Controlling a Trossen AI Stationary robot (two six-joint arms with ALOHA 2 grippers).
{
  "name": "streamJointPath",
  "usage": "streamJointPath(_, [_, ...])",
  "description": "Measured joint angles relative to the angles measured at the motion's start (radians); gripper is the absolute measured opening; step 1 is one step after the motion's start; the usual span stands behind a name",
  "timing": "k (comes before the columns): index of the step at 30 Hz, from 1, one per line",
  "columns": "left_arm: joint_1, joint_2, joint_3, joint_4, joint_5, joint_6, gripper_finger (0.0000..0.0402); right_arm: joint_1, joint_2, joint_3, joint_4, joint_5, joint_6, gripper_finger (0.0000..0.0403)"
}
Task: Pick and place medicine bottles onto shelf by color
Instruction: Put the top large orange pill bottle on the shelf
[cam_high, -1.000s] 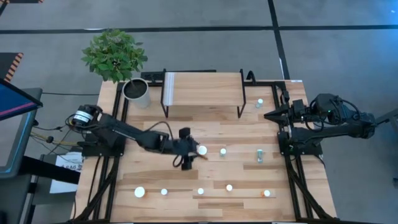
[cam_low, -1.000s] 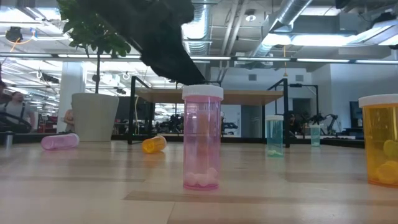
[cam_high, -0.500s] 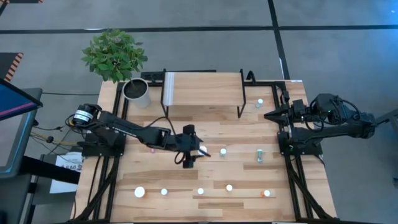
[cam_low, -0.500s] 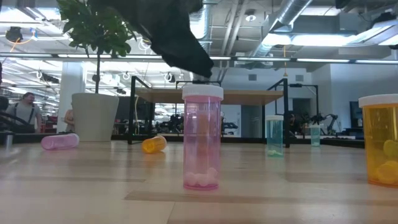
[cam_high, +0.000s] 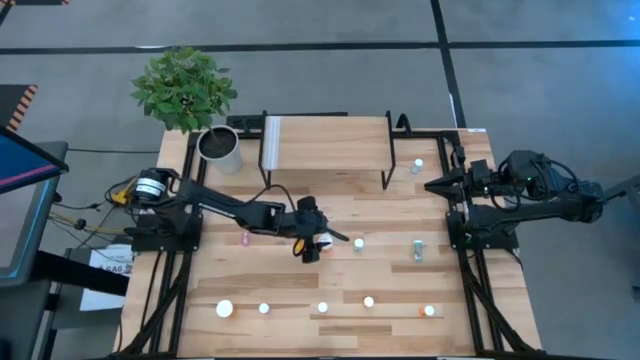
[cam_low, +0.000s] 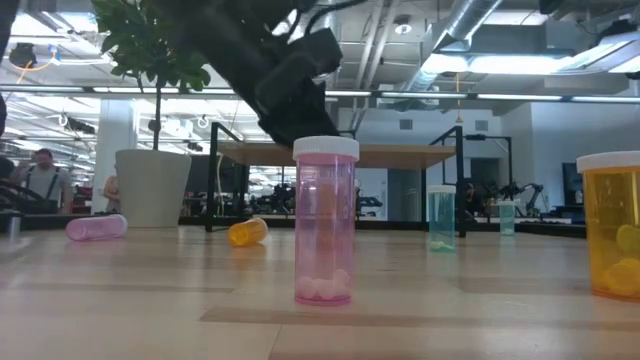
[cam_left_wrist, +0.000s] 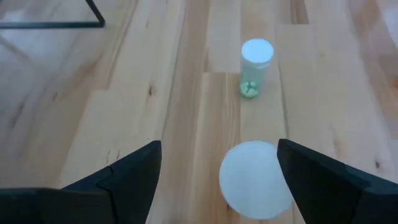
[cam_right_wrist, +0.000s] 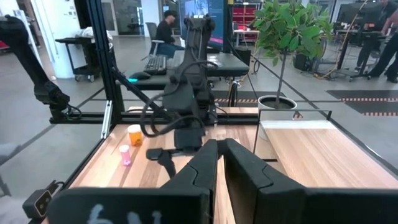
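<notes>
Our left fingers hang wide open around an upright white-capped bottle, frame bottom; right fingers shut, empty.

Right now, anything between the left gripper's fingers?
Yes: in the left wrist view a white bottle cap sits between the open left gripper fingers, nearer one side.

No text, label, brand, number or sign can be read in any view; the medicine bottles show no legible labels, and pale marks on the housing behind the right gripper, at about 7 o'clock in its wrist view, cannot be made out
</notes>
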Motion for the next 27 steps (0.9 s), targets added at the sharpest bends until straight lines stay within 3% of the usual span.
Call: streamJointPath(27, [-0.052, 0.015, 0.001, -0.034, 0.046, -0.027, 0.0309, 0.000, 0.000, 0.000, -0.016, 0.000, 0.000, 0.0056])
